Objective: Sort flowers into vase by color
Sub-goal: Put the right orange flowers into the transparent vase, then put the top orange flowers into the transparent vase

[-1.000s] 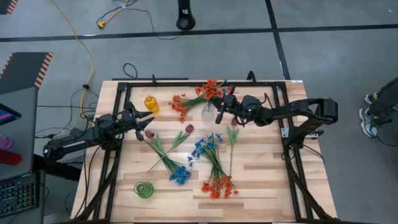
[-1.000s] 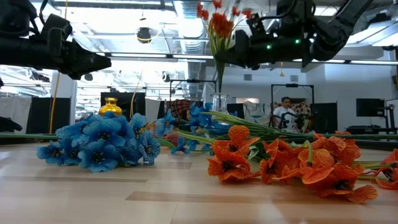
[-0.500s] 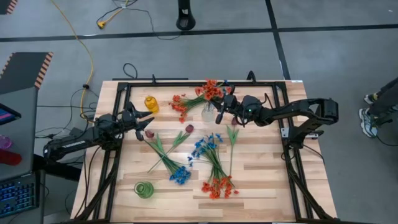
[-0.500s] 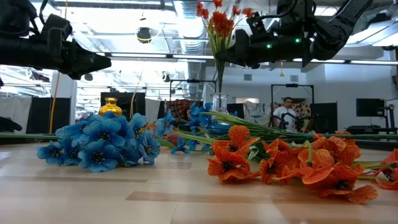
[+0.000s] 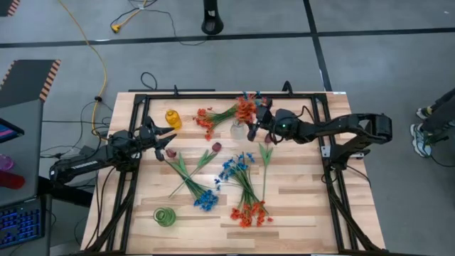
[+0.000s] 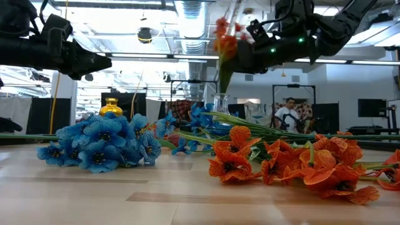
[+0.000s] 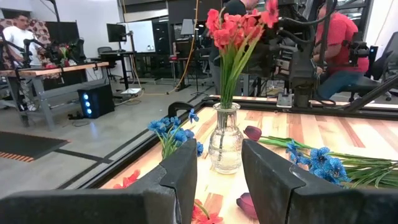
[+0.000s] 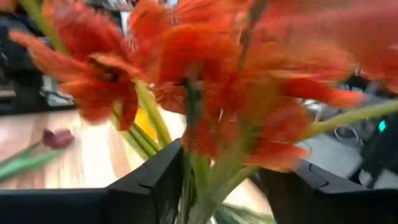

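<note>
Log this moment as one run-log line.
right claw: by orange-red sprig in clear vase | left claw: open, waiting at left edge | blue sprigs, tulip bud: on table
</note>
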Robot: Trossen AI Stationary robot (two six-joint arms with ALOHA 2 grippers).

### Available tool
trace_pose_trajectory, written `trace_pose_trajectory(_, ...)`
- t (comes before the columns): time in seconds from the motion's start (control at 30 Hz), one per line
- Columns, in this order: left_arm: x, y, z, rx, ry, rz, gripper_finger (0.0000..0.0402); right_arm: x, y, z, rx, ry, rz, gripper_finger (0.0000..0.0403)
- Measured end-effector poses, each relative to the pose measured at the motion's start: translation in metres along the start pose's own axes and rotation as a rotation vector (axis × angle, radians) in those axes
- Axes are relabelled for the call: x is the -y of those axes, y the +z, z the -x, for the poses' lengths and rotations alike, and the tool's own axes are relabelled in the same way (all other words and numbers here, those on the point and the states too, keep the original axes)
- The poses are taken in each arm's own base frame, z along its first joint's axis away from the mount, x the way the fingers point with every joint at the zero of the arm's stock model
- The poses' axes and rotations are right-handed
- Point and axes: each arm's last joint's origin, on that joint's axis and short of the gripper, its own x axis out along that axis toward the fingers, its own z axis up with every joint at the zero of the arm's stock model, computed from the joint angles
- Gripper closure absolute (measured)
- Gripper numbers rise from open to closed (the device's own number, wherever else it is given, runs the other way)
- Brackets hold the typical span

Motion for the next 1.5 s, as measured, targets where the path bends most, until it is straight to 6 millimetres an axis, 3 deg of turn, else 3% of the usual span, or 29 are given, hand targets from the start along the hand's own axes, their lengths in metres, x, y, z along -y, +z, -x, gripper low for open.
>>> trace_pose_trajectory(0.4,0.000,0.000,0.000,0.001,0.009,0.000,0.0285,0.008,0.002,0.029,-0.255,0.016,-0.020,0.0153)
trace_pose_trajectory(0.7,-0.002,0.007,0.000,0.073,0.077,0.034,0.0279,0.014,0.009,0.045,-0.298,0.019,-0.009,0.0152)
trace_pose_trajectory(1.17,-0.005,0.028,-0.001,0.141,0.154,0.044,0.0158,0.014,0.010,0.047,-0.297,0.019,-0.009,0.0152)
trace_pose_trajectory(1.5,-0.004,0.054,-0.038,-0.083,0.190,-0.079,0.0150,0.014,0.010,0.047,-0.298,0.022,-0.009,0.0152)
